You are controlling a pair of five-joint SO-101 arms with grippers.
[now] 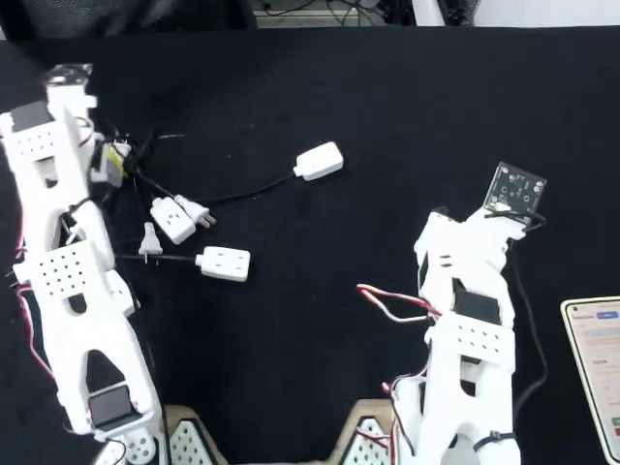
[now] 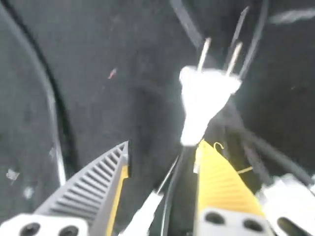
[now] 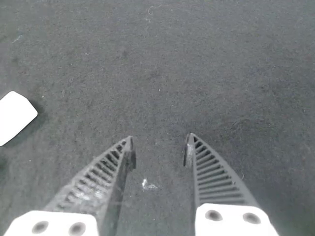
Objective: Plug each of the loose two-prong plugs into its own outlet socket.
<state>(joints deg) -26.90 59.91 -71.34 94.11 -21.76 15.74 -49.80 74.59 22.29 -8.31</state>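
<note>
**While both grippers stand spread, the plugs lie loose on the cloth**

Spread wide, the left gripper (image 2: 163, 145) pinches nothing, its grey finger (image 2: 101, 179) and yellow finger (image 2: 219, 187) well apart. Just ahead of the fingertips lies a white two-prong plug (image 2: 206, 98), prongs pointing away from the gripper. Its black cord (image 2: 173, 196) runs back through the gap between the fingers; whether it touches either one I cannot tell.

From above, this gripper sits at a tangle of cords (image 1: 145, 184). Beyond it, toward the other arm, the upper plug (image 1: 197, 212) lies just beside the first socket (image 1: 170, 221), prongs turned away from it. Near that pair lies the lower plug (image 1: 148, 240), and just past it the second socket (image 1: 224, 263). Which of these two plugs is the one ahead of the fingertips I cannot tell. Farther out, between the two arms, the third socket (image 1: 318, 162) lies at the end of its own cord.

The right gripper (image 3: 159, 138) is also spread and empty, hanging over bare black cloth (image 3: 221, 73). A white rounded piece (image 3: 15, 115) lies off to one side, well apart from its fingertips. A phone (image 1: 593, 373) lies beyond the right arm (image 1: 465, 329).
</note>
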